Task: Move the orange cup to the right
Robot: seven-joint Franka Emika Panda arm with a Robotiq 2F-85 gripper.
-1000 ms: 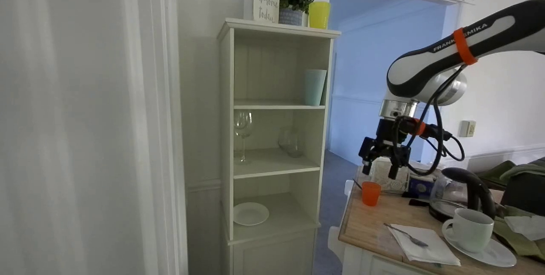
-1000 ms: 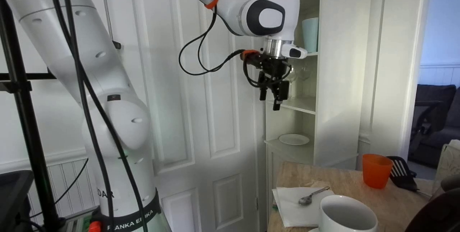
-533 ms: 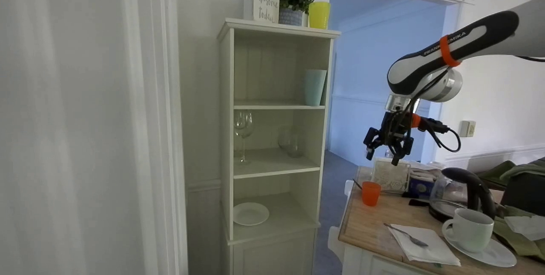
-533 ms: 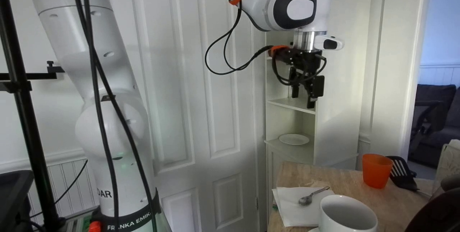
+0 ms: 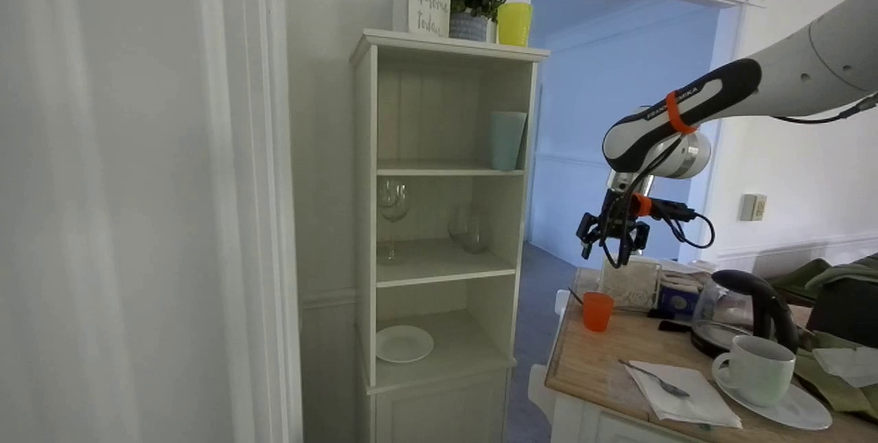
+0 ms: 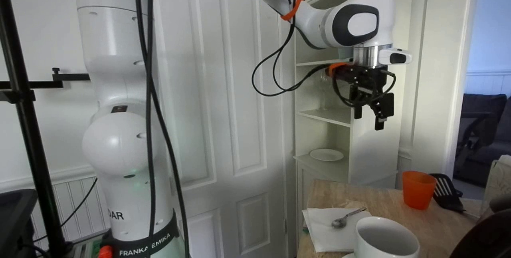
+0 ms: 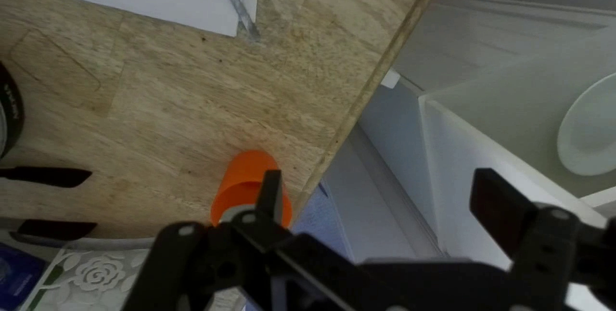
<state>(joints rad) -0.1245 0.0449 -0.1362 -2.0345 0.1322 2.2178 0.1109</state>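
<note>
The orange cup (image 5: 597, 313) stands upright on the wooden table (image 5: 576, 361), close to its edge, in an exterior view. It also shows in an exterior view (image 6: 418, 191) beside a black slotted spatula (image 6: 447, 194). In the wrist view the orange cup (image 7: 251, 169) lies below and behind the left finger, which hides part of it. My gripper (image 7: 378, 186) is open, with nothing between its fingers. It hangs in the air, well above the cup, in both exterior views (image 5: 605, 251) (image 6: 369, 121). Its fingers point down over the table's edge, beside the shelf.
A white shelf unit (image 5: 444, 278) stands beside the table. On the table are a white mug (image 5: 758, 369) on a saucer, a napkin (image 5: 679, 395) with a spoon, a glass kettle (image 5: 720, 319) and a patterned box (image 5: 630, 283). A pale blue tumbler (image 5: 507, 141) stands on the shelf.
The arm has swung across, and the gripper has moved from in front of the shelf toward the cup's side of the table. The gripper has stayed open. The cup has not moved.
</note>
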